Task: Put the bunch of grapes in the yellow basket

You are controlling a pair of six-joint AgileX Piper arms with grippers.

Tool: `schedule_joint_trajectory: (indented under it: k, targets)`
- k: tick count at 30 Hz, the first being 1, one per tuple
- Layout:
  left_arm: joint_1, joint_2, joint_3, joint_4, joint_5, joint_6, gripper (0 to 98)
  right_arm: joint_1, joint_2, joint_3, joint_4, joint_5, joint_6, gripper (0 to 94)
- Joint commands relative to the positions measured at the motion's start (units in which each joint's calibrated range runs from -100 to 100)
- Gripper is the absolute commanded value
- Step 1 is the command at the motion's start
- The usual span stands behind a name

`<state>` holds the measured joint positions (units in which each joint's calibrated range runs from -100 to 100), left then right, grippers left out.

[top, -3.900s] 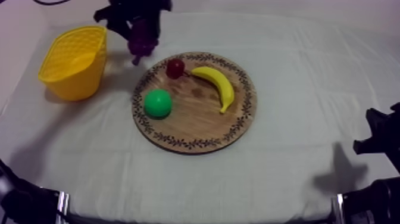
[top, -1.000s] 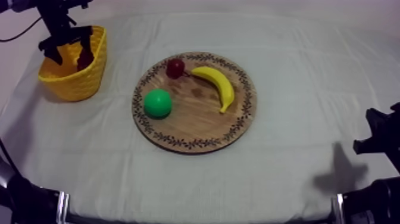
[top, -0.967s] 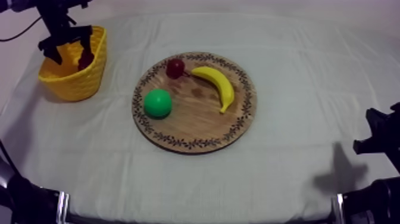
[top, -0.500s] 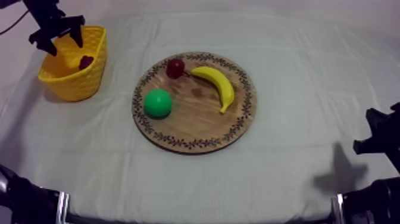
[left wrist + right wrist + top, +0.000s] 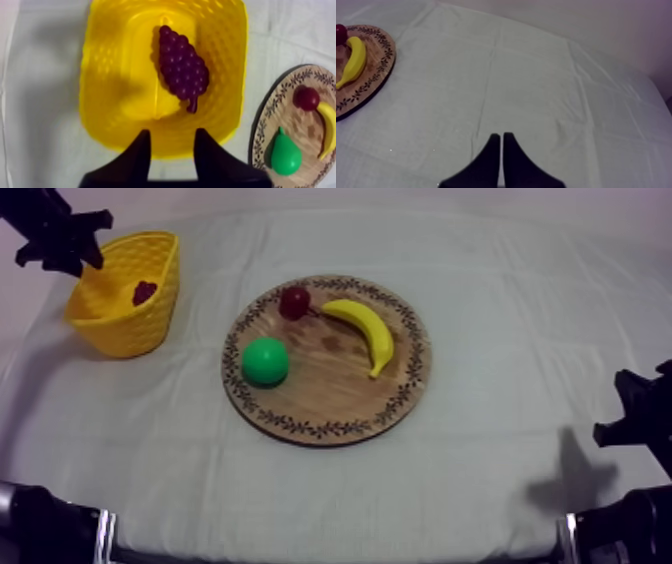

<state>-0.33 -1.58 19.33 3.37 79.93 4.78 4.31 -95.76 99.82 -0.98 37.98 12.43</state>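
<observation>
The purple bunch of grapes [image 5: 182, 67] lies loose on the floor of the yellow basket [image 5: 100, 95], with a dark patch of it showing inside the basket [image 5: 145, 292] from above. My left gripper [image 5: 171, 145] hangs open above the basket's rim, nothing between its fingers; in the top view it [image 5: 58, 248] is at the far left, beside the basket [image 5: 110, 323]. The round wooden board [image 5: 330, 403] holds a green pear [image 5: 265, 361], a banana [image 5: 365, 333] and a small red fruit [image 5: 294, 301]. My right gripper [image 5: 501, 140] is shut over bare cloth.
The board's rim [image 5: 371, 80] with the banana [image 5: 351, 60] lies off to one side of my right gripper. My right arm [image 5: 635, 423] rests low at the table's right edge. Grey-white cloth covers the table between board and arm.
My left gripper carried the grapes over to the basket, let them go there, then rose and drew back to the left. The right arm has not moved.
</observation>
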Motion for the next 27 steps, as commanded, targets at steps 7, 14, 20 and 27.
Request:
schedule_joint_trajectory:
  k: [7,14,20,27]
  targets:
    - [1.49,-17.92,10.87,-0.34,-1.98,-0.27,2.5,-0.02,0.00,-0.04,0.03,0.00,0.00,0.3]
    - [3.73,-32.13,21.33,0.28,-9.47,1.63,0.3,-0.02,0.00,-0.04,0.03,0.00,0.00,0.3]
    - [5.60,-45.36,32.43,1.08,-15.51,1.43,0.1,-0.02,0.00,-0.04,0.03,0.00,0.00,0.3]
    - [6.35,-60.61,46.05,5.18,-26.35,-9.35,0.0,-0.02,0.00,-0.04,0.03,0.00,0.00,0.3]
